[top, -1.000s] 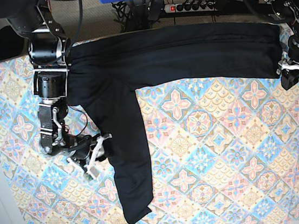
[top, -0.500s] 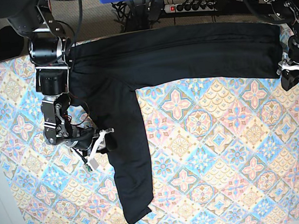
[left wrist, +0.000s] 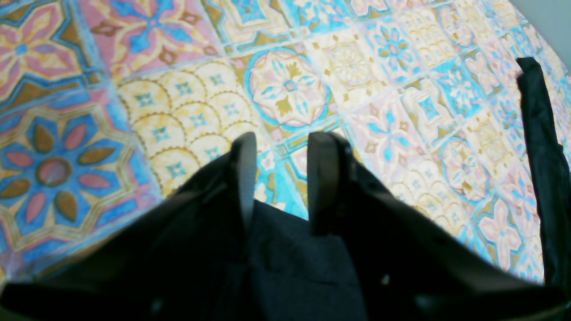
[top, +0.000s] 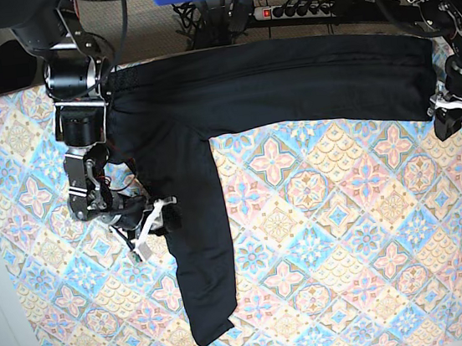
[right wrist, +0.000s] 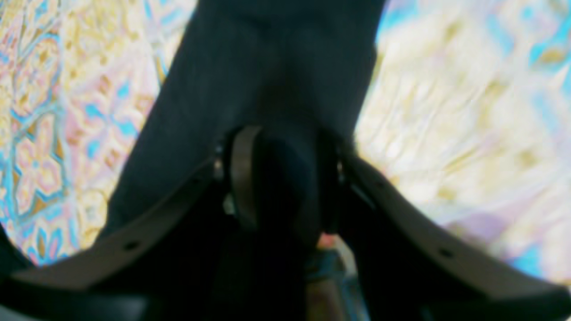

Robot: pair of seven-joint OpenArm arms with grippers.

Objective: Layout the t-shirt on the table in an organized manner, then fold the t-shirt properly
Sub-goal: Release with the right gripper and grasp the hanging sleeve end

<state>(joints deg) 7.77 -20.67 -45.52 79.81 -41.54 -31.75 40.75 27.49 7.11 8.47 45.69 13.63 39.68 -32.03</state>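
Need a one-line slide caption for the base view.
Right end effector grips the black t-shirt sleeve edge on the patterned table; left end effector at the far end.

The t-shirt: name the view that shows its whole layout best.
Base view: the t-shirt appears whole, a band along the table's far edge and a sleeve running down. The left wrist view shows only a dark strip; the right wrist view a blurred fold at the right gripper.

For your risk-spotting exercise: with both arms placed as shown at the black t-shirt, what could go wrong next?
1. The right gripper pinches only the edge of the t-shirt sleeve; a pull may bunch it.
2. The left gripper stands open at the far end, so that end may drag across the table.
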